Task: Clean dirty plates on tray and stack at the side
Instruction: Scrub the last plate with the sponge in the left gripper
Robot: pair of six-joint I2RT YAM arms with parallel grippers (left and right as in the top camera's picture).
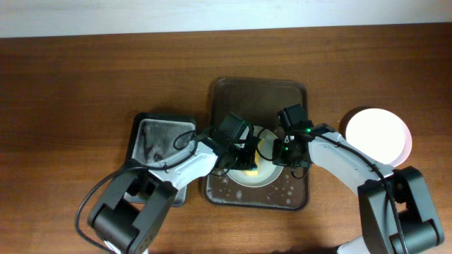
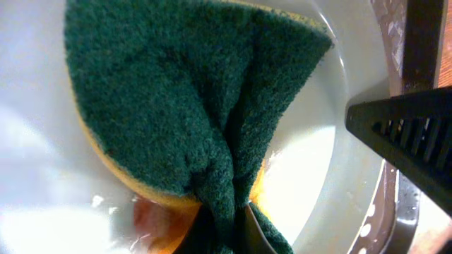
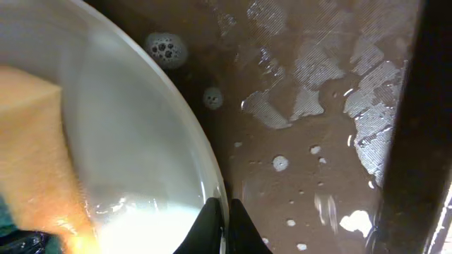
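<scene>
A white plate (image 1: 265,176) lies on the wet dark brown tray (image 1: 233,95). My left gripper (image 1: 247,156) is shut on a green and yellow sponge (image 2: 191,106) pressed on the plate (image 2: 318,169); a red smear (image 2: 152,215) shows by the sponge. My right gripper (image 1: 286,152) is shut on the plate's rim (image 3: 212,183), one finger each side (image 3: 224,222). The sponge's yellow side (image 3: 35,148) shows in the right wrist view. White plates (image 1: 378,134) sit on the table at the right; how many I cannot tell.
A smaller black tray (image 1: 152,141) with wet residue stands left of the brown tray. The brown tray floor (image 3: 318,106) carries water drops and soap bubbles. Wooden table (image 1: 85,85) surrounds everything.
</scene>
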